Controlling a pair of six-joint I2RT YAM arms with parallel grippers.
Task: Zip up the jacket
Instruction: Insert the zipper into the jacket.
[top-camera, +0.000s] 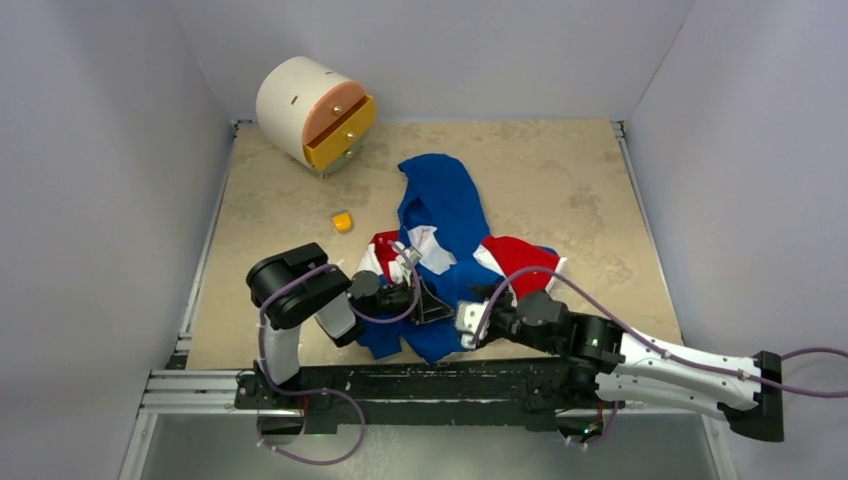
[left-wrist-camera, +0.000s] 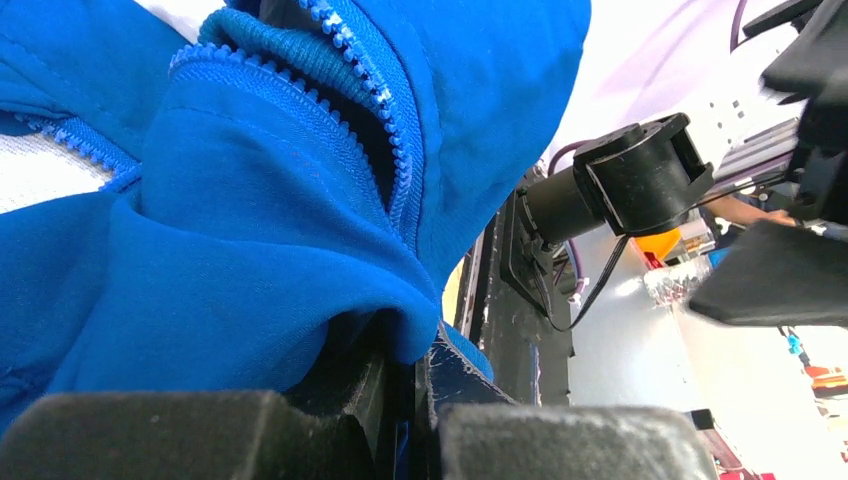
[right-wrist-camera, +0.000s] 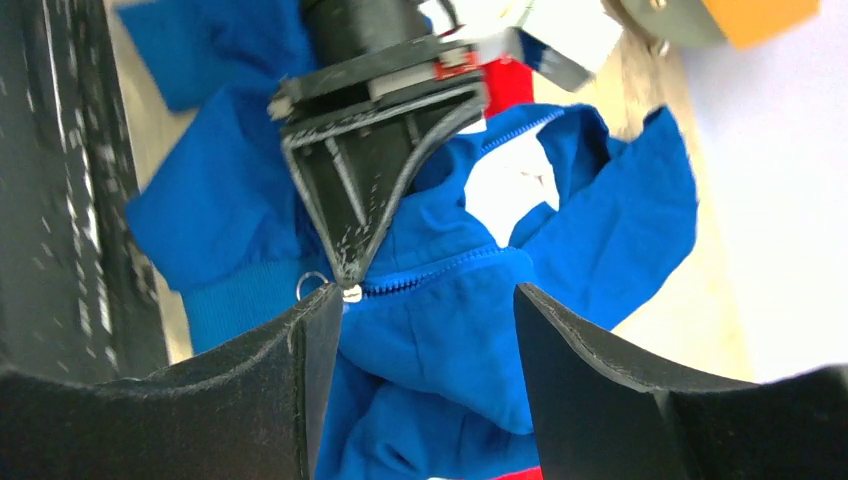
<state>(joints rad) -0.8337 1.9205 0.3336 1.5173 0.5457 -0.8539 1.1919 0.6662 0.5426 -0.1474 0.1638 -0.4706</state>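
The beige worktop (top-camera: 570, 180) carries the jacket (top-camera: 440, 205), crumpled near its front edge. A yellow block (top-camera: 343, 221) and a round drawer unit (top-camera: 300, 100) sit farther back, left.

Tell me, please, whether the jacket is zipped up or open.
Open, at least partly: the jacket shows zipper teeth parted around a dark gap.

Clutter on the beige table (top-camera: 560, 170)
White round drawer unit (top-camera: 300, 105) upper left; small yellow block (top-camera: 343, 221) below it, apart.
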